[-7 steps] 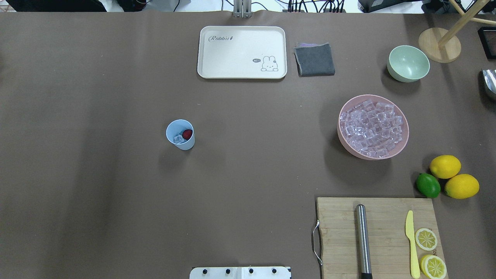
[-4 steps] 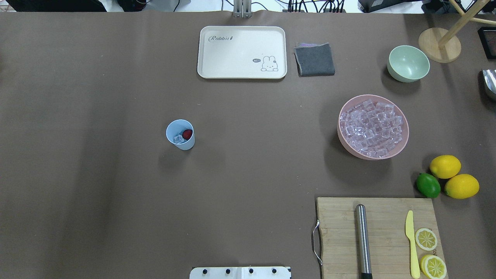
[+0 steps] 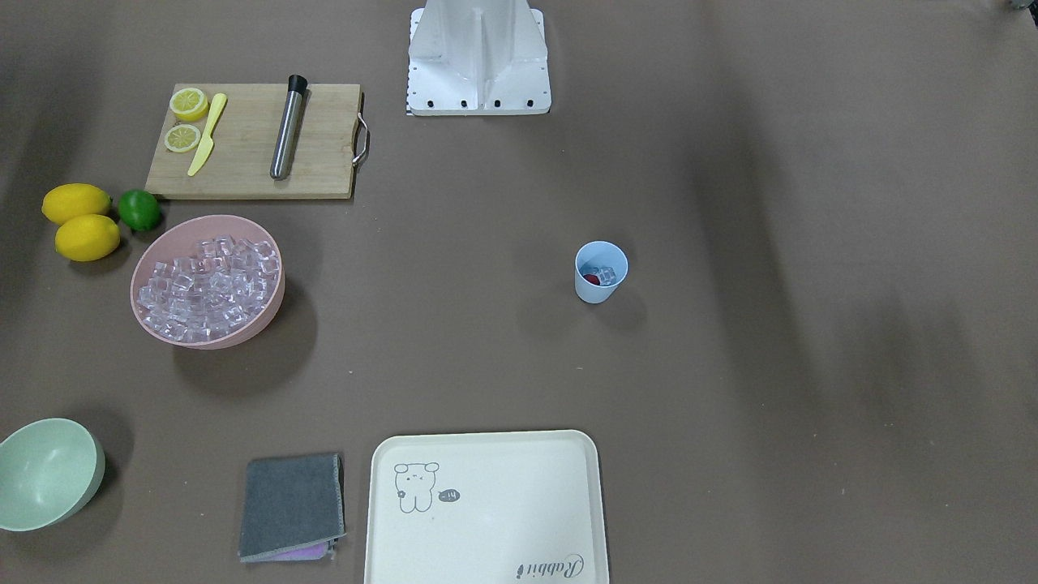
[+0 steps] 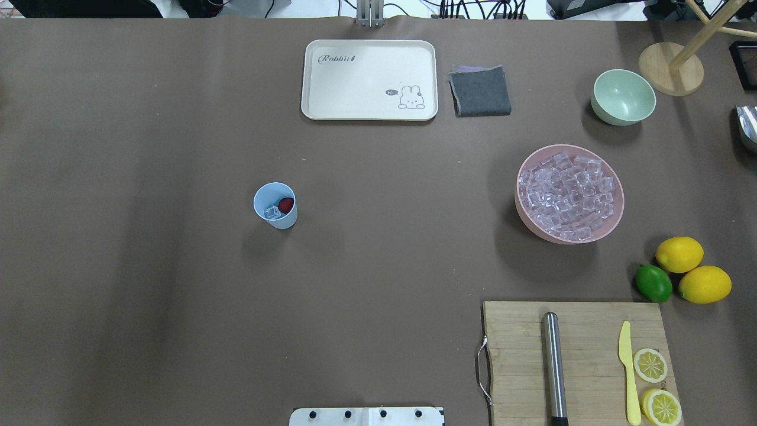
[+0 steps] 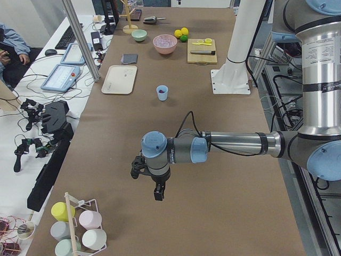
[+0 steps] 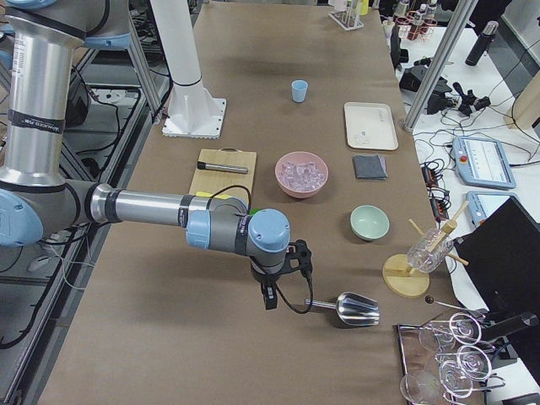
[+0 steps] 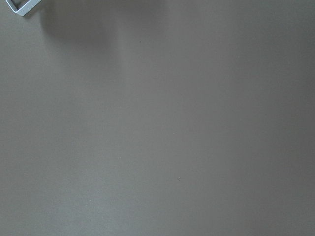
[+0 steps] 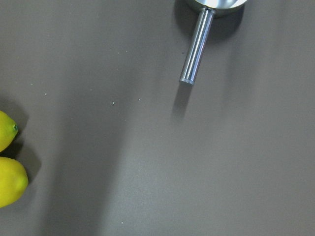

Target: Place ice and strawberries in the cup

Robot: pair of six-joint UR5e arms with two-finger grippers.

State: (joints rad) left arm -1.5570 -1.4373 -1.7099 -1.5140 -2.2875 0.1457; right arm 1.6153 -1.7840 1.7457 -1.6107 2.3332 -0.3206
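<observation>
- cup (image 4: pixel 275 205): small light-blue handleless tumbler, standing upright with its mouth open, sitting well apart at 9 o'clock from the pink bowl (image 4: pixel 523 214).
- strawberry (image 4: pixel 286 205): one tiny red berry lying inside the cup, resting on its 3 o'clock side.
- ice (image 4: pixel 272 212): a few clear cubes lying in the cup at about 7 o'clock of the berry, just beside it; many more glassy cubes are filling the pink bowl as a glittering pile.

no visible change to the cup (image 4: pixel 275 205) or the table (image 4: pixel 148 307) around it

silver arms (image 5: pixel 234 143), blue joint caps (image 5: pixel 154 144)
</observation>
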